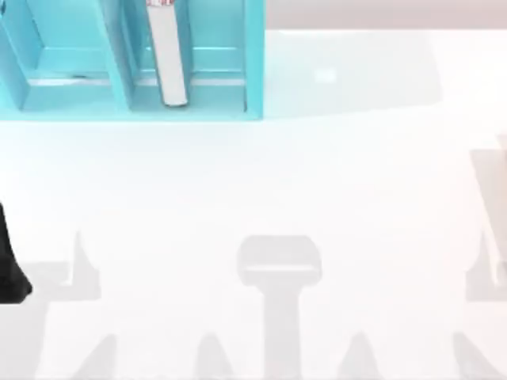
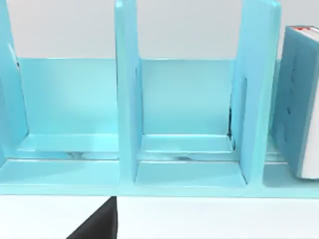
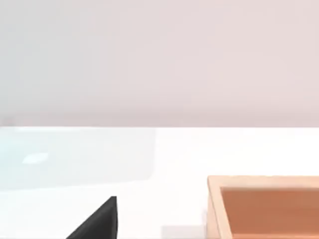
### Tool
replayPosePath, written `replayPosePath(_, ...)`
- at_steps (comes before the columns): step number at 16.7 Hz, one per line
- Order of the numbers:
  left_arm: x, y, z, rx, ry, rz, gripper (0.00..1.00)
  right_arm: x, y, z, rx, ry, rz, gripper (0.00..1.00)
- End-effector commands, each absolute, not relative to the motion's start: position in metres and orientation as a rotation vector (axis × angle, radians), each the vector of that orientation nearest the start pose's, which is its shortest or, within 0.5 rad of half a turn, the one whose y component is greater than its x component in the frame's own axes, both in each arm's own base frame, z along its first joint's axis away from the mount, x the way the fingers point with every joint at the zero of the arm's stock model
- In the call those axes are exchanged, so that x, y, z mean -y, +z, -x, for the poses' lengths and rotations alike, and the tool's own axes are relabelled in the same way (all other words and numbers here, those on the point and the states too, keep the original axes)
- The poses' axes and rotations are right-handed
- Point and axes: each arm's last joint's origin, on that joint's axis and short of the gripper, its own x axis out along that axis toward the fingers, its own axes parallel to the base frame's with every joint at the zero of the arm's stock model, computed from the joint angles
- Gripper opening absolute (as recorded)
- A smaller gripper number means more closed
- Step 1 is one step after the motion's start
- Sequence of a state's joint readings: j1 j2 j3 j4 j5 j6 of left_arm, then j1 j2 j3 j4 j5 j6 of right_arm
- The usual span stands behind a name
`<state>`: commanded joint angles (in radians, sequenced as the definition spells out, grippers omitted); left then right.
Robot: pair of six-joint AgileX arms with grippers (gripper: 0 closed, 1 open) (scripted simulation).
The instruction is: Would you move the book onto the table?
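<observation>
In the shelf [image 1: 253, 63] | one book [image 1: 167, 55] (upright) | table [image 1: 317, 182]

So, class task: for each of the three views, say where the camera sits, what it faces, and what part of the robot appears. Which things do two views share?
Top view: above the table, looking down; shelf unit and upright book at its top left; a dark part of the left arm at its left edge.
Left wrist view: faces the shelf compartments, book in the end one; dark gripper part.
Right wrist view: faces across the table toward a wooden box; dark gripper part.
Shared: shelf unit and book, top and left wrist views.
</observation>
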<state>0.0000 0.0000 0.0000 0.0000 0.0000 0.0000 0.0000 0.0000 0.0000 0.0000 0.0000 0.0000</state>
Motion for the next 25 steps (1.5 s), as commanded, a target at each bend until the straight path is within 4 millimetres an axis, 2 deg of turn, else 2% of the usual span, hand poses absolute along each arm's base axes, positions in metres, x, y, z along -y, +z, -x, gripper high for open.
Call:
replayPosePath(2,0.001,0.16,-0.106,0.0,0.0,0.0,1.0,0.001,0.16,-0.106,0.0,0.0,0.0,1.0)
replayPosePath(4,0.002,0.169,-0.106,0.024,-0.003,0.0,1.0,0.001,0.16,-0.106,0.0,0.0,0.0,1.0)
replayPosePath(8,0.007,0.21,-0.115,0.128,-0.007,0.012,1.0,0.001,0.16,-0.106,0.0,0.0,0.0,1.0)
replayPosePath(11,0.015,0.241,-0.139,0.172,-0.004,0.031,1.0,0.001,0.16,-0.106,0.0,0.0,0.0,1.0)
replayPosePath(14,0.031,0.253,-0.186,0.136,-0.004,0.041,1.0,0.001,0.16,-0.106,0.0,0.0,0.0,1.0)
replayPosePath(17,0.057,0.234,-0.246,0.052,-0.008,0.035,1.0,0.001,0.16,-0.106,0.0,0.0,0.0,1.0)
replayPosePath(20,0.088,0.19,-0.295,-0.034,-0.017,0.016,1.0,0.001,0.16,-0.106,0.0,0.0,0.0,1.0)
replayPosePath(22,0.108,0.159,-0.318,-0.074,-0.025,0.004,1.0,0.001,0.16,-0.106,0.0,0.0,0.0,1.0)
replayPosePath(25,0.133,0.119,-0.337,-0.1,-0.036,-0.006,1.0,0.001,0.16,-0.106,0.0,0.0,0.0,1.0)
